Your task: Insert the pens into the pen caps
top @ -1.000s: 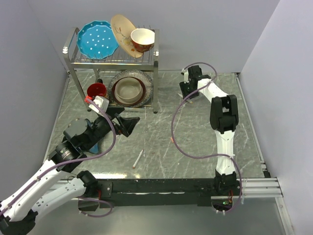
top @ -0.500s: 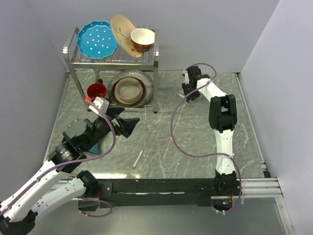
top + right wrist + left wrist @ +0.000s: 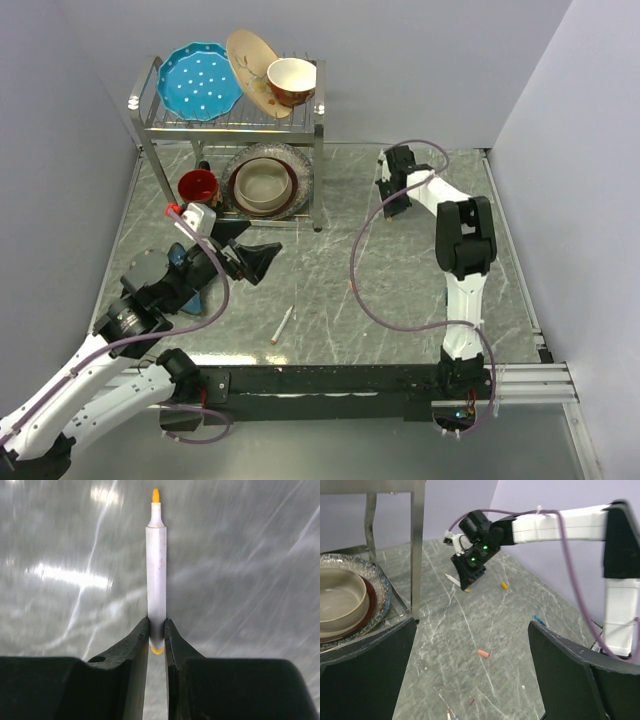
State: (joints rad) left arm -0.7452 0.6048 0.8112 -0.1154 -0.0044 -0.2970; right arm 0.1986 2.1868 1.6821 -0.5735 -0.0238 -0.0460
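Left gripper [image 3: 472, 621]: fingers wide apart, nothing between them, hovering over the left half of the desk [image 3: 400, 300] and facing the middle.

Metal rack [image 3: 319, 180] in the desk's far-left corner, plates and bowls on both shelves. Red cup [image 3: 197, 185] on the desk beside the rack's left leg.

Loose pen [image 3: 282, 325]: white barrel, reddish at its near end, lying flat close to the desk's near edge, a little left of centre. Not touched by either gripper.

Orange cap [image 3: 483, 653]: lying on its side on bare desk around the middle, apart from every pen. Yellow cap [image 3: 504, 585]: further back, on the desk just right of the right gripper's fingers, apart from them.

Right gripper [image 3: 156, 625]: low over the far part of the desk, right of centre. Fingers clamped on the tail end of the yellow-tipped pen [image 3: 156, 565]. White barrel, uncapped, tip pointing straight away from the fingers. Cannot tell whether the pen touches the desk.

Small blue piece [image 3: 538, 618] on the desk near the right arm, too small to identify.
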